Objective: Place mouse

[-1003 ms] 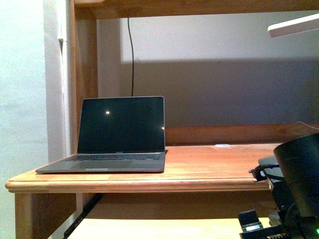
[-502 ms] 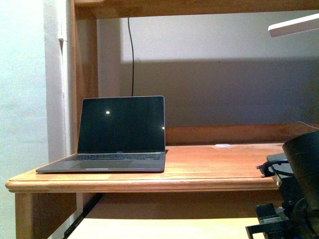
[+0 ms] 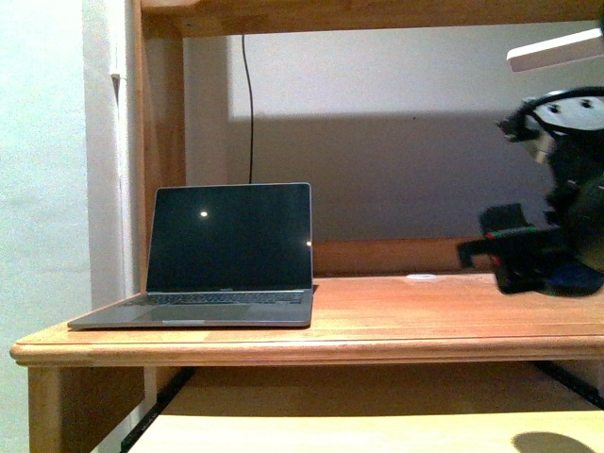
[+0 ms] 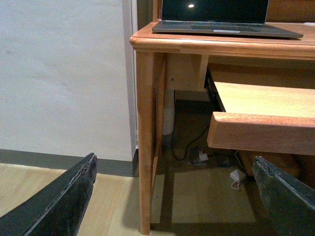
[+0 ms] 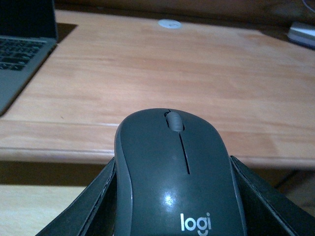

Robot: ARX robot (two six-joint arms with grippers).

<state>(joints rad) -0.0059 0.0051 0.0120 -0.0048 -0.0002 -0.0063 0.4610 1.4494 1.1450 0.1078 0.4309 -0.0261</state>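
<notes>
Desk carries the open laptop at its left; right gripper hovers above the front edge, pinching the mouse between its fingers. Lift seems done; setting down and release are left. Left gripper hangs spread, empty.

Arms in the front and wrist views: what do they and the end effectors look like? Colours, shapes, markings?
Right arm: black boxy parts, round ring on top, blue patch below; blurred, no readable markings. Left end effector: two dark matte tapering fingers with rough edges. Right end effector: flat black fingers.
</notes>
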